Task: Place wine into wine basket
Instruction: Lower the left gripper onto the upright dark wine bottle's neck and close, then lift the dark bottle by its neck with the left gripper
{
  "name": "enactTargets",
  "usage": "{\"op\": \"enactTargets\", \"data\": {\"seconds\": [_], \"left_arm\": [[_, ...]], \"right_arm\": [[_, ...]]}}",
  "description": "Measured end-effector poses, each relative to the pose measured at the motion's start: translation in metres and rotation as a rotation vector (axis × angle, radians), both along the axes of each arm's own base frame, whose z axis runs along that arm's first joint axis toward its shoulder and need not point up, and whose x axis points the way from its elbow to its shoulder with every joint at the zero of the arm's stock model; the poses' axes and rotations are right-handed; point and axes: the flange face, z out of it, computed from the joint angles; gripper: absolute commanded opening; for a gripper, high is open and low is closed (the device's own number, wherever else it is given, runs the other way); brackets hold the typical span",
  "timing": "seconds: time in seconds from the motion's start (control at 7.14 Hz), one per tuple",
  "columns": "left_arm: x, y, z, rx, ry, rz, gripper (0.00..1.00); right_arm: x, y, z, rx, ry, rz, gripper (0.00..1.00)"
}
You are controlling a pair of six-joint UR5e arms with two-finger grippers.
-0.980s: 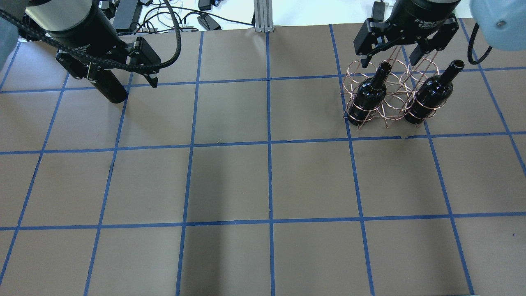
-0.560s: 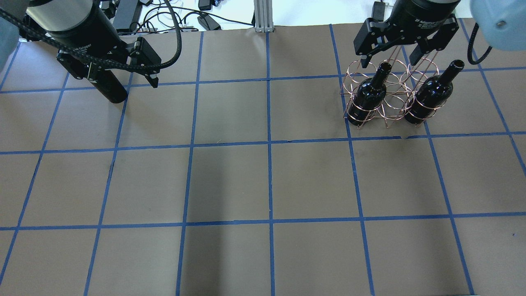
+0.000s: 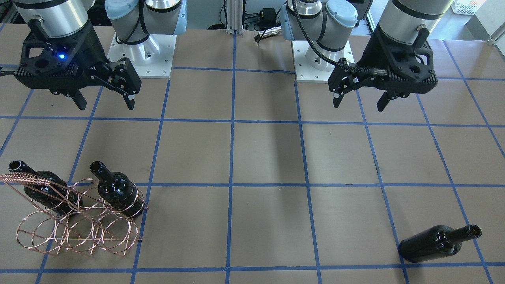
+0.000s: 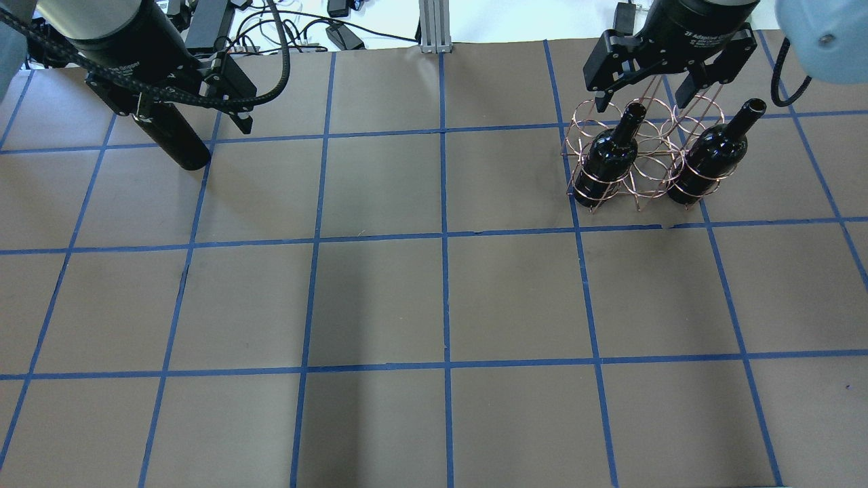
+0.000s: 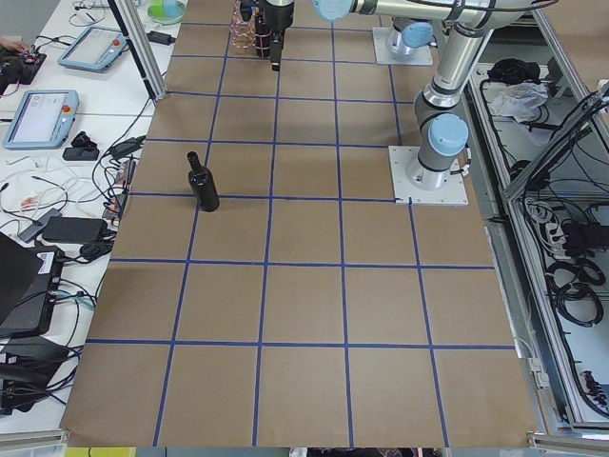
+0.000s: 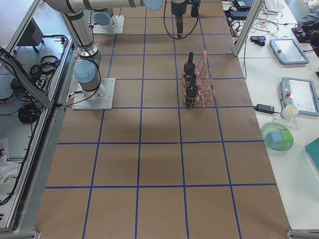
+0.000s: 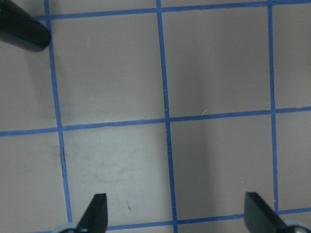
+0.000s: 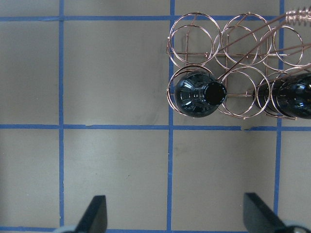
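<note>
A loose black wine bottle (image 3: 438, 243) stands upright on the table's left side; it also shows in the overhead view (image 4: 178, 144), the exterior left view (image 5: 202, 184) and the left wrist view's top left corner (image 7: 22, 31). My left gripper (image 4: 193, 118) hangs open and empty above and beside it, also seen from the front (image 3: 359, 102). The copper wire wine basket (image 4: 641, 173) stands at the right and holds two upright black bottles (image 4: 610, 152) (image 4: 712, 163). My right gripper (image 4: 643, 98) is open and empty above the basket (image 8: 228, 68).
The table is brown paper with a blue tape grid (image 4: 444, 234). Cables and a metal post (image 4: 434, 27) lie beyond the far edge. The basket's braided handle (image 3: 27, 179) rises above its rings. The arm bases (image 3: 142, 55) stand at the robot's edge.
My left gripper has shifted slightly up and to the left in the overhead view, still open. The right gripper, basket and bottles have not moved.
</note>
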Motion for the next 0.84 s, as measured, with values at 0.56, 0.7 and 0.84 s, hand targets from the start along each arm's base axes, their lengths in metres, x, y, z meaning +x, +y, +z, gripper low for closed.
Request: {"op": "enactTargets", "data": {"seconds": [0.56,0.7,0.84], "left_arm": [[0.127,-0.1,-0.012,-0.036,-0.017,-0.005,1.0],[0.161,-0.122,-0.027,-0.034,-0.02,-0.002,1.0],[0.187,-0.142,-0.046,-0.04,-0.019,-0.003,1.0]], "right_arm": [[0.0,0.0,0.0,0.0,0.0,0.0,1.0],[0.0,0.0,0.0,0.001,-0.001,0.0,1.0],[0.0,0.0,0.0,0.001,-0.001,0.0,1.0]]}}
